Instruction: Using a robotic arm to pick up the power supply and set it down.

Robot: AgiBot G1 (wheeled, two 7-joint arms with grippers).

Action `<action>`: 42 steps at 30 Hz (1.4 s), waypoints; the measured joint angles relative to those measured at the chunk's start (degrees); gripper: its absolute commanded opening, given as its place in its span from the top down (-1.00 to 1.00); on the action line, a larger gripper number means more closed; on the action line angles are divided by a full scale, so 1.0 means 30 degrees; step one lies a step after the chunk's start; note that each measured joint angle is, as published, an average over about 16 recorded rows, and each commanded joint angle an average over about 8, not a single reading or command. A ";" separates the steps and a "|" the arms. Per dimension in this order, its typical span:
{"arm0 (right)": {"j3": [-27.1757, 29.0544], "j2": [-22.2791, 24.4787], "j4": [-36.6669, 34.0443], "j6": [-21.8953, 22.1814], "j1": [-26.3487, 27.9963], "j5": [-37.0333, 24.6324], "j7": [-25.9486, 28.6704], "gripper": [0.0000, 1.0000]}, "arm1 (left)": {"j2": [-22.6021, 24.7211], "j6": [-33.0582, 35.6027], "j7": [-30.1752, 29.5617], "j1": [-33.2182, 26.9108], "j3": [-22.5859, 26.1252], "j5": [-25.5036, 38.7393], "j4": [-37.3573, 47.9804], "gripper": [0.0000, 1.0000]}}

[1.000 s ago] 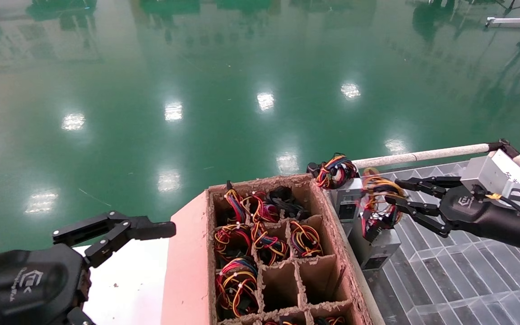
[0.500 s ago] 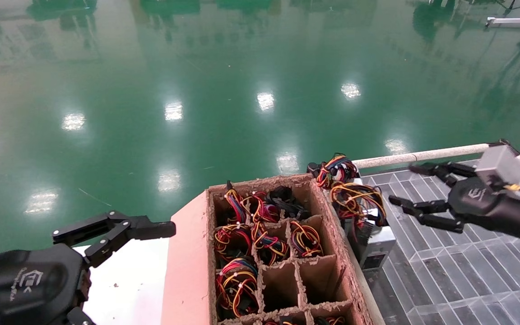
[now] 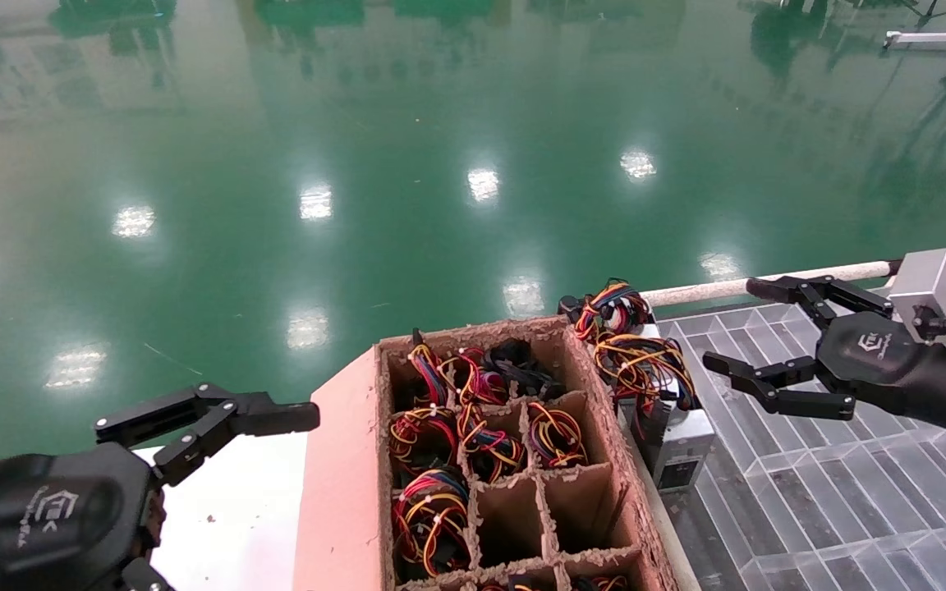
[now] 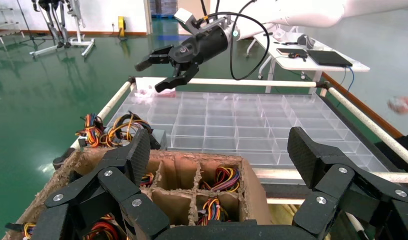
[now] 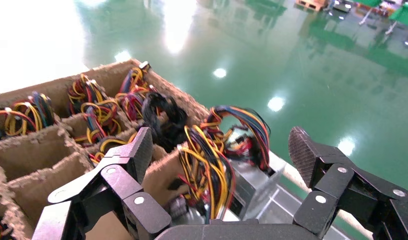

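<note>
The small grey metal power supply (image 3: 677, 447) with its loose bundle of red, yellow, orange and black wires (image 3: 641, 365) stands on the clear divided plastic tray (image 3: 834, 492), at the tray's left edge, pressed against the right wall of the brown divided cardboard box (image 3: 473, 460). Its long axis runs roughly along that shared edge, the black-socketed end facing the near side and the wire bundle spilling from the far end. A second grey unit with a wire bundle (image 3: 611, 305) sits just beyond it, at the tray's far left corner.

The right black two-finger pincer (image 3: 756, 341) hangs above the tray, near the power supply but apart from it, released, its fingers spread wide and pointing toward the wires; the right wrist view shows nothing between them.

The left black pincer (image 3: 276, 414) is parked over the white worktop (image 3: 235, 509) left of the cardboard box, also spread and empty. Several box compartments hold wire bundles; others are bare cardboard.
</note>
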 measured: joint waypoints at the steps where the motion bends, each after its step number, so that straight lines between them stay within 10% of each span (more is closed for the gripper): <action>1: 0.0017 0.0048 0.0400 0.0005 -0.0181 0.0165 0.0225 -1.00 | 0.0000 0.0000 0.0000 0.0000 0.0000 0.0000 0.0000 -1.00; 42: 0.0707 0.2038 1.6848 0.0223 -0.7638 0.6955 0.9499 -1.00 | -0.0001 -0.0001 0.0002 -0.0002 0.0004 -0.0003 0.0001 -1.00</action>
